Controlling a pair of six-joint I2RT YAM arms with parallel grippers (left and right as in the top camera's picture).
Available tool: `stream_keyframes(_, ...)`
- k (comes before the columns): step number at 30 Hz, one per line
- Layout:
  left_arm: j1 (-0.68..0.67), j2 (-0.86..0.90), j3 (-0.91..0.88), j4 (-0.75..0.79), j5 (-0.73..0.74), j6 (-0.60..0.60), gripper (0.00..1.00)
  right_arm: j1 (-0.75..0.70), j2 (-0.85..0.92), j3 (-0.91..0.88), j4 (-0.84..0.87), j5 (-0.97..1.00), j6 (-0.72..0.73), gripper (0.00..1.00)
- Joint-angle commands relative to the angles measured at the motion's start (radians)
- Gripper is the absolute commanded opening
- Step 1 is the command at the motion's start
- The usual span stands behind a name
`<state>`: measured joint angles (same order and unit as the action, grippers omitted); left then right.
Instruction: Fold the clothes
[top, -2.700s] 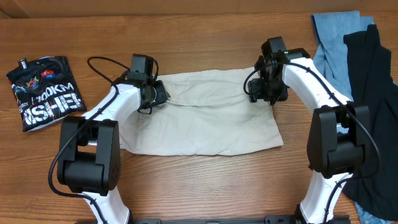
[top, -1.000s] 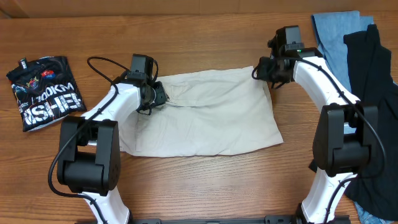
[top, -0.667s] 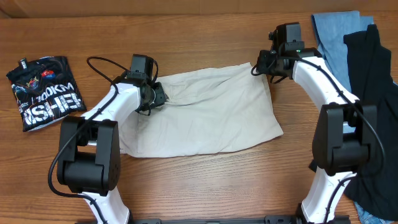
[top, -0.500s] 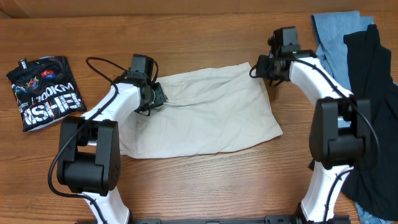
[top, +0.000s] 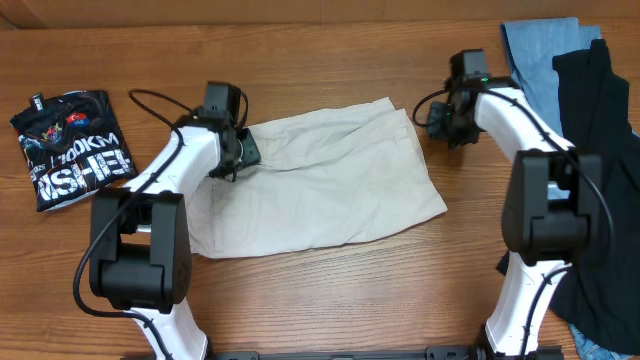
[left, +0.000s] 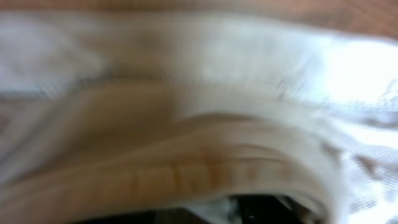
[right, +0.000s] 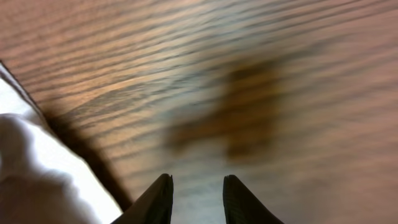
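The pale beige shorts (top: 320, 185) lie spread flat on the middle of the wooden table. My left gripper (top: 243, 152) sits at their upper left corner. In the left wrist view blurred cream cloth (left: 186, 124) fills the frame and covers the jaws, so their state does not show. My right gripper (top: 446, 124) hovers over bare wood just right of the shorts' upper right corner. In the right wrist view the right gripper (right: 198, 182) stands open with only wood between its fingertips (right: 163, 190), and the shorts' edge (right: 37, 174) lies at the lower left.
A folded black printed T-shirt (top: 70, 150) lies at the far left. A light blue garment (top: 535, 60) and a black garment (top: 600, 160) are heaped along the right edge, close to the right arm.
My right gripper has let go of the shorts' upper right corner and moved right onto bare wood. The left gripper shifted slightly up and left, and the shorts shifted with it.
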<state>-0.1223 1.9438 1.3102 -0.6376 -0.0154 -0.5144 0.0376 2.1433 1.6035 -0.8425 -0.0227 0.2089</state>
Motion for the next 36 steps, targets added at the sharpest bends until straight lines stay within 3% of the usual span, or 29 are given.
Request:
stream_keyframes(1,0.013,-0.034,0.135,-0.017,-0.048,0.08,0.55,-0.01,-0.159,0.073,-0.027,-0.005,-0.019,0.31)
stream_keyframes(4,0.013,-0.066,0.226,-0.08,-0.083,0.093,0.62,0.011,-0.223,0.074,-0.06,-0.083,-0.067,0.34)
stream_keyframes(10,0.013,-0.086,0.272,-0.251,-0.134,0.062,0.61,0.09,-0.236,0.064,-0.184,-0.158,-0.135,0.4)
stream_keyframes(11,0.013,-0.083,0.268,-0.281,-0.134,0.058,0.57,0.099,-0.235,0.058,-0.189,-0.159,-0.135,0.4)
stream_keyframes(14,0.013,-0.079,0.249,-0.407,-0.158,0.04,0.21,0.112,-0.234,0.039,-0.186,-0.158,-0.135,0.4)
stream_keyframes(18,0.018,-0.079,0.216,-0.565,-0.357,-0.106,0.17,0.112,-0.234,0.039,-0.204,-0.158,-0.135,0.4)
stream_keyframes(23,0.068,-0.079,0.146,-0.461,-0.374,-0.065,0.22,0.11,-0.234,0.039,-0.22,-0.158,-0.134,0.4)
stream_keyframes(30,0.21,-0.045,-0.014,-0.226,-0.271,0.003,0.25,0.11,-0.234,0.039,-0.249,-0.158,-0.134,0.4)
stream_keyframes(36,0.335,-0.001,-0.048,-0.191,-0.188,0.006,0.25,0.11,-0.234,0.039,-0.257,-0.159,-0.134,0.4)
